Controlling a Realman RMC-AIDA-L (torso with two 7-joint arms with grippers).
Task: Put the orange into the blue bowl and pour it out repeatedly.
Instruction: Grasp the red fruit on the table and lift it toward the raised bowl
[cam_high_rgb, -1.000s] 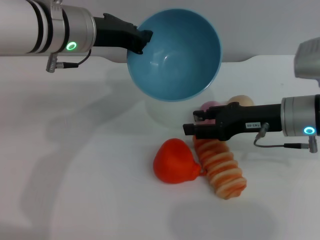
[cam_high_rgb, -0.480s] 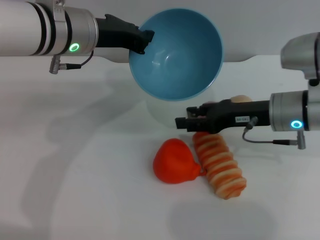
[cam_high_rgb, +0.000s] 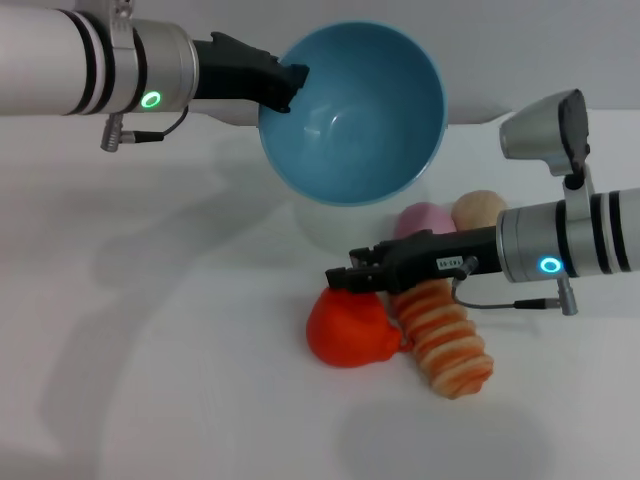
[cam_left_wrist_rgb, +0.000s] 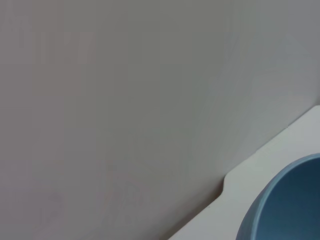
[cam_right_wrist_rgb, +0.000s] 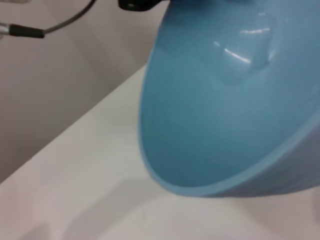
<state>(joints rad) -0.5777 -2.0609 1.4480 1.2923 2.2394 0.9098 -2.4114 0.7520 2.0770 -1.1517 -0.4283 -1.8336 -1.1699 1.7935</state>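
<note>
This looks like a robot test bench in a lab rather than a home or kitchen. A plain white table fills the head view, backed from 10 to 2 o'clock by a bare grey wall with no furnishing. The things on the table are soft toy foods: a striped roll at 5 o'clock, with a pink piece and a tan ball near 3 o'clock. Cabled arms with lit status rings reach in from 9 and 3 o'clock.
</note>
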